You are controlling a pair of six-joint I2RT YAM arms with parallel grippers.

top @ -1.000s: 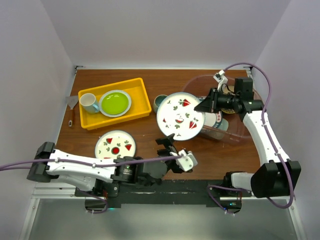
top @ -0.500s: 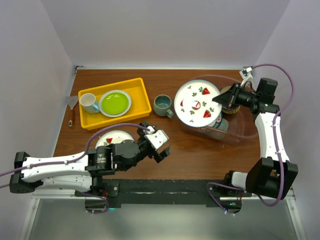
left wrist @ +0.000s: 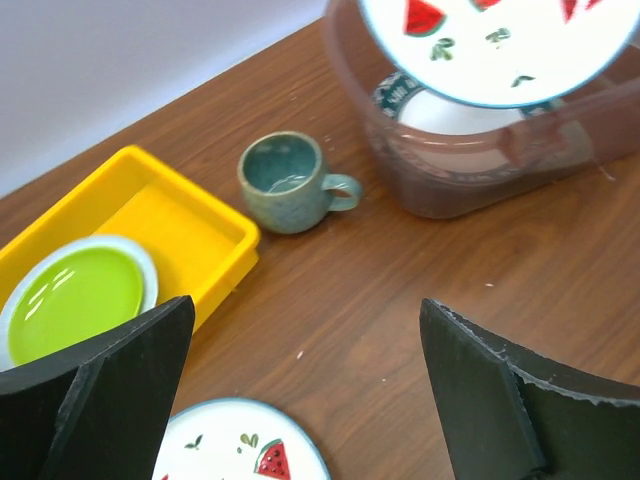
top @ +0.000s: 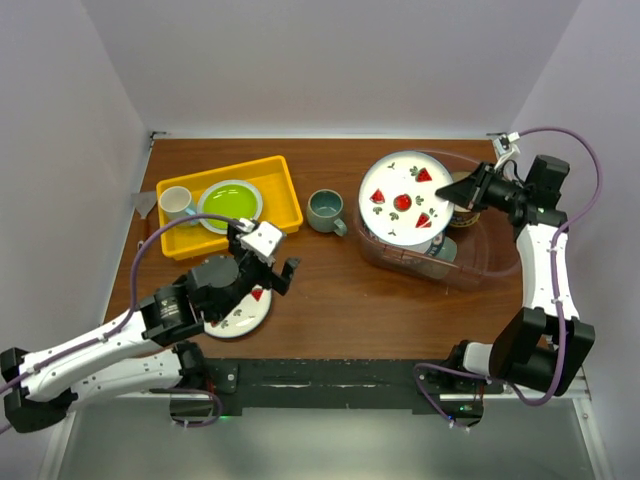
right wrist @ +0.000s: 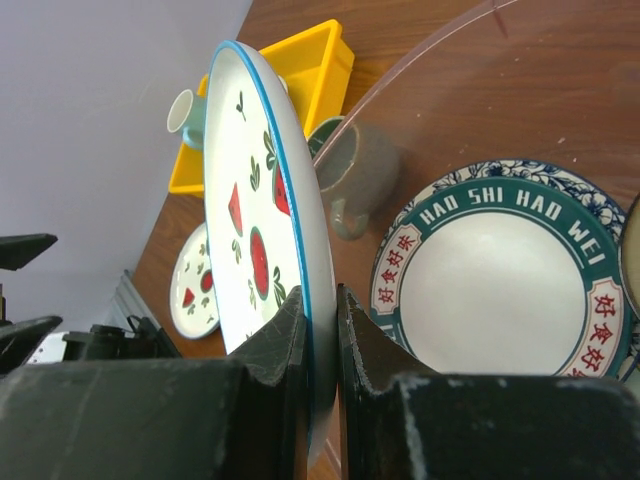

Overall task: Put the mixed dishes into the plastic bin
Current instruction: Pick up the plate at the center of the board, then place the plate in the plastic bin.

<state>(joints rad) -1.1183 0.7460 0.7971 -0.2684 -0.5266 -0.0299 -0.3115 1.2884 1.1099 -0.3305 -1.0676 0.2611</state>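
Observation:
My right gripper (top: 445, 198) (right wrist: 322, 330) is shut on the rim of a large white plate with red watermelon marks (top: 403, 198) (right wrist: 262, 225), held tilted on edge over the clear plastic bin (top: 492, 262) (left wrist: 470, 165). A blue-patterned plate with lettering (right wrist: 500, 290) lies in the bin. My left gripper (top: 268, 266) (left wrist: 310, 400) hangs open above and just past the far right edge of a small watermelon plate (top: 238, 312) (left wrist: 240, 450) on the table. The grey-green mug (top: 325, 210) (left wrist: 290, 183) stands upright between the yellow tray and the bin.
A shallow yellow tray (top: 285, 205) (left wrist: 180, 225) at the back left holds a lime-green plate (top: 230, 206) (left wrist: 75, 300) and a white cup (top: 177, 203). A small spatula (top: 145, 215) lies left of it. Walls close in the table.
My left arm swung from the table's middle to the left and now hovers over the small watermelon plate. My right gripper carried the large plate farther right and back, over the bin.

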